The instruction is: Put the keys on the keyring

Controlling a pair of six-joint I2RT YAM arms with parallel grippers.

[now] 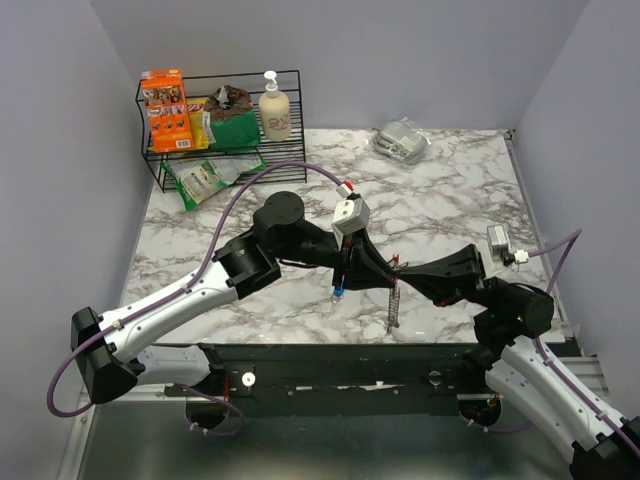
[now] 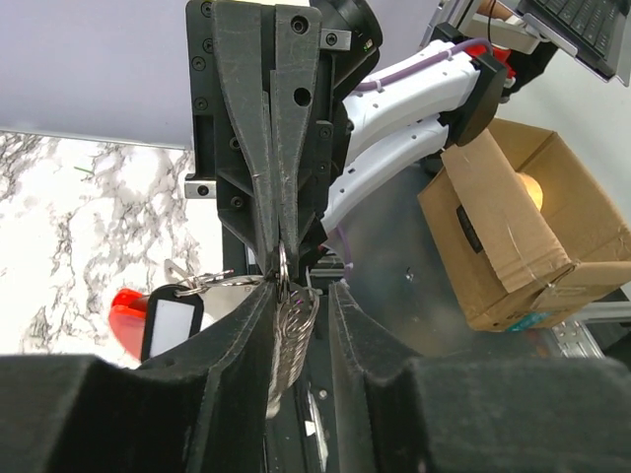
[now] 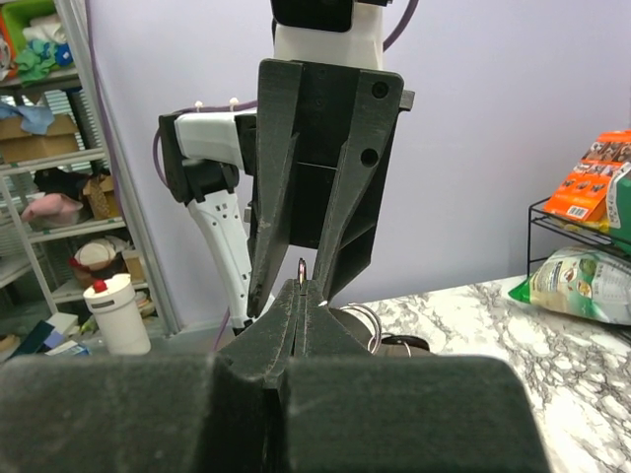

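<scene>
Over the middle of the table my two grippers meet tip to tip. The right gripper (image 1: pixel 402 268) (image 3: pixel 301 288) is shut on a thin silver ring of the keyring, whose edge pokes up between its tips. From that ring the silver chain (image 1: pixel 395 305) (image 2: pixel 292 330) hangs down. The left gripper (image 1: pixel 385 268) (image 2: pixel 301 288) stands open around the chain, which rests against one finger with a gap to the other. Beyond them are silver keys (image 2: pixel 195 280), a dark white-faced tag (image 2: pixel 173 323) and the red clip (image 2: pixel 126 317). A thin blue-ended piece (image 1: pixel 339 292), seemingly the blue key, sits below the left wrist.
A black wire rack (image 1: pixel 290 110) at the back left holds an orange box (image 1: pixel 165 110), a soap bottle (image 1: pixel 274 112) and bags. A green-white bag (image 1: pixel 205 180) lies before it. A silver packet (image 1: pixel 403 140) is at the back right, a small white device (image 1: pixel 498 238) at the right edge.
</scene>
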